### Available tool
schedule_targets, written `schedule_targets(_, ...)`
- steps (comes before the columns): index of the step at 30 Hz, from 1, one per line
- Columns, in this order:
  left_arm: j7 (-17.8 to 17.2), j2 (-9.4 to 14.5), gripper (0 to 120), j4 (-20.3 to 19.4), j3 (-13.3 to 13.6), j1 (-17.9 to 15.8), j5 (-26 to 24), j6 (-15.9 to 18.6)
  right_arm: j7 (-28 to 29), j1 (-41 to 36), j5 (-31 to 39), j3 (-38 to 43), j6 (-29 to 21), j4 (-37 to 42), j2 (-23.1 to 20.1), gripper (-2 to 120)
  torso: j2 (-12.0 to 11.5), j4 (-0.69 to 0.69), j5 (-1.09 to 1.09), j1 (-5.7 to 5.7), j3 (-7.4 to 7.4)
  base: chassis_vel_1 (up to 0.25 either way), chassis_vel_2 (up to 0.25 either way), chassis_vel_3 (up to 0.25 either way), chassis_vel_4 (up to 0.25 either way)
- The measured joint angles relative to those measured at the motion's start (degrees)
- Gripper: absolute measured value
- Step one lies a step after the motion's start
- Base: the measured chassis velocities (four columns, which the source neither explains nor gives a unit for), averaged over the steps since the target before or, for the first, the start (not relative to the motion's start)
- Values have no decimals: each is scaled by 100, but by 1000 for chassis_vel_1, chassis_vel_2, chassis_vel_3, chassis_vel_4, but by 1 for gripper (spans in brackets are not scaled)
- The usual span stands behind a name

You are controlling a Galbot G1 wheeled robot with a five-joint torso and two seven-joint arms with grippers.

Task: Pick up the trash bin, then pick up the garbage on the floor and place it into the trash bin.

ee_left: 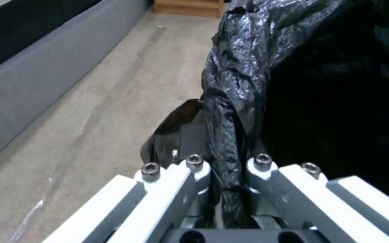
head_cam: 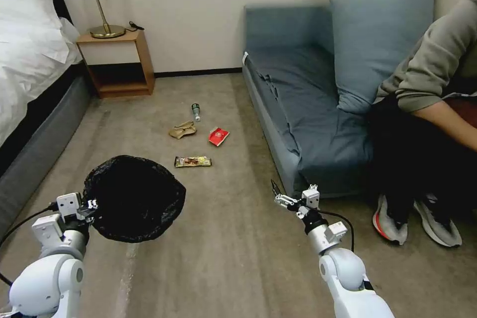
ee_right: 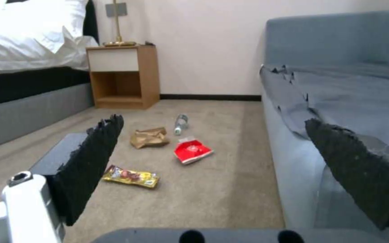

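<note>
A soft tan carpet floor [head_cam: 233,258] meets a plain white wall [head_cam: 198,10]. A blue-grey sofa [head_cam: 308,109] faces a white bed [head_cam: 30,49], with a small wooden table [head_cam: 119,62] and gold lamp [head_cam: 99,5].

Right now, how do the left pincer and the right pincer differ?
The left pincer is shut on the black-lined rim of the trash bin, while the right pincer is open and holds nothing. The left pincer sits at the bin's left edge; the right pincer hangs above bare carpet beside the sofa, facing the garbage. Both are extended forward.
</note>
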Motion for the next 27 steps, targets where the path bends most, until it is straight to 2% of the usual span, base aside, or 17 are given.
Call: schedule_targets(27,0,-24,4,-68,-6,24,17,0,-46,34,-366,-547,27,-46,-45,100,0,0,0,0,0,-57,58,59,-56)
